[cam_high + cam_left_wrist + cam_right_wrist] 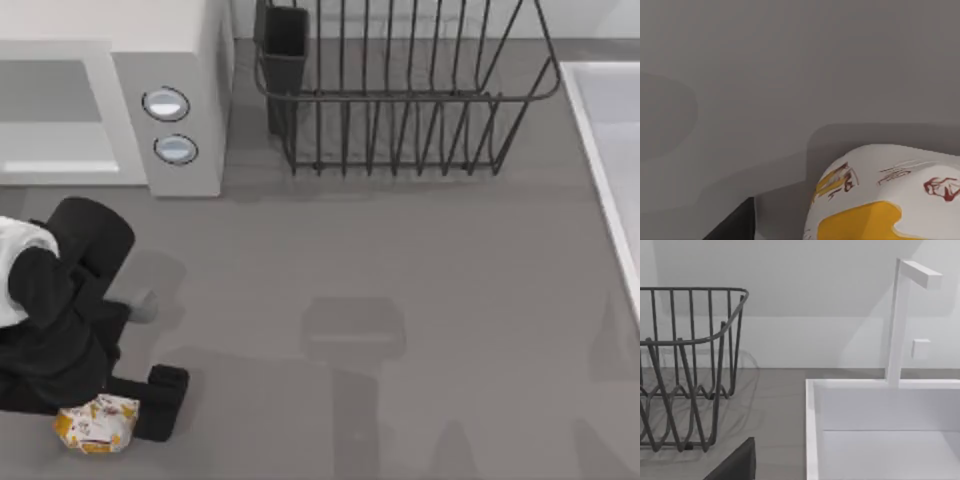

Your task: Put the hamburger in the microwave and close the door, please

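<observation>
The hamburger (95, 425), a white paper bundle with orange and red print, lies on the grey table at the front left. My left gripper (112, 408) is down over it and open. One dark finger (168, 402) stands just to the bundle's right, and the other is hidden under the arm. In the left wrist view the hamburger (885, 195) looms close, with a small gap between it and the finger (735, 225). The white microwave (185, 60) stands at the back left, its grey cavity (50, 105) exposed. The door is out of view. A fingertip (737, 462) of my right gripper shows at the edge of the right wrist view.
A dark wire dish rack (400, 100) with a dark cup holder (285, 45) stands at the back centre, right of the microwave. A white sink basin (605, 150) runs along the right edge, and its faucet (897, 320) rises behind it. Bare grey tabletop lies between.
</observation>
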Robot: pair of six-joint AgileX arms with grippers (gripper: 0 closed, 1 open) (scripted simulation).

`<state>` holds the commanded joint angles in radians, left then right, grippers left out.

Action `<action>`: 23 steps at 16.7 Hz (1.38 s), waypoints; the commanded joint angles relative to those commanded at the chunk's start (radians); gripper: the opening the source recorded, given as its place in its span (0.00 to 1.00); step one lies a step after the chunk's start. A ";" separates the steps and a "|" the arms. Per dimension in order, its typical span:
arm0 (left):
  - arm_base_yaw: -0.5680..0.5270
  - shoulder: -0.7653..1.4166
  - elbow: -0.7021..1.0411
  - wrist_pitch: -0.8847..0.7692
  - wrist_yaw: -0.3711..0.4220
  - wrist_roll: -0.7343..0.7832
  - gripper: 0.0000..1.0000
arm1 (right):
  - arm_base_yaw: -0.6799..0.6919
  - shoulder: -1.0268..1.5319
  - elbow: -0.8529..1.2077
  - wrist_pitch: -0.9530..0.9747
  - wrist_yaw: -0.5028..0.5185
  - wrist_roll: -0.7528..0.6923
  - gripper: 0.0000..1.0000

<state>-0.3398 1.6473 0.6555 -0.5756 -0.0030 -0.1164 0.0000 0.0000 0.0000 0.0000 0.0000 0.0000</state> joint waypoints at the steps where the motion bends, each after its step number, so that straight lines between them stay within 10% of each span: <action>1: 0.000 0.000 0.000 0.000 0.000 0.000 0.00 | 0.000 0.000 0.000 0.000 0.000 0.000 1.00; 23: -0.006 -0.250 0.313 -0.530 -0.001 -0.010 0.00 | 0.000 0.000 0.000 0.000 0.000 0.000 1.00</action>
<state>-0.3458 1.3971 0.9683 -1.1060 -0.0043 -0.1267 0.0000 0.0000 0.0000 0.0000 0.0000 0.0000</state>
